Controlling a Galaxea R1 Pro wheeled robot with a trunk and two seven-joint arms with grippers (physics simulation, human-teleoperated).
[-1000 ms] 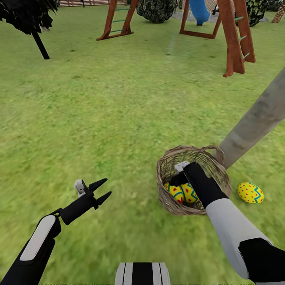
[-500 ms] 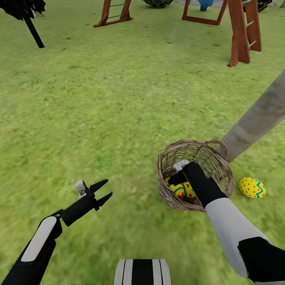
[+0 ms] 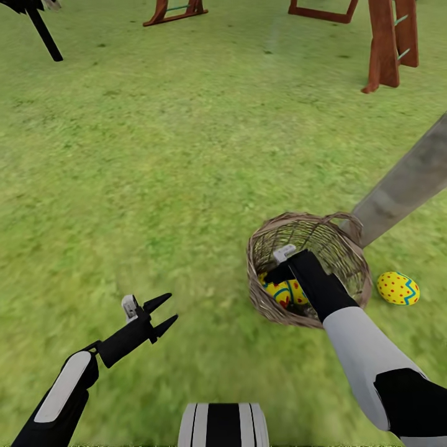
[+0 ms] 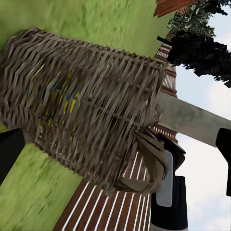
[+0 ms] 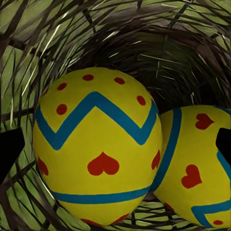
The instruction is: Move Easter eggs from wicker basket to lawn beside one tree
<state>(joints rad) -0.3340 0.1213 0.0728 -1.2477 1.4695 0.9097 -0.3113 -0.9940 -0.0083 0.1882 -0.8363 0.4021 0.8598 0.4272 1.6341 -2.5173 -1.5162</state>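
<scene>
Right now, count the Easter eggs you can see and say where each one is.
3. Two eggs lie side by side inside the wicker basket: one centred before the right gripper, another beside it. The third egg rests on the lawn beside the tree trunk.

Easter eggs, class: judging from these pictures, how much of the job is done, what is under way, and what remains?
Done: one egg lies on the lawn near the tree trunk. Under way: the right gripper is inside the wicker basket, open around the nearer egg. Left: that egg and the second egg beside it. The left gripper hangs open, idle.
</scene>
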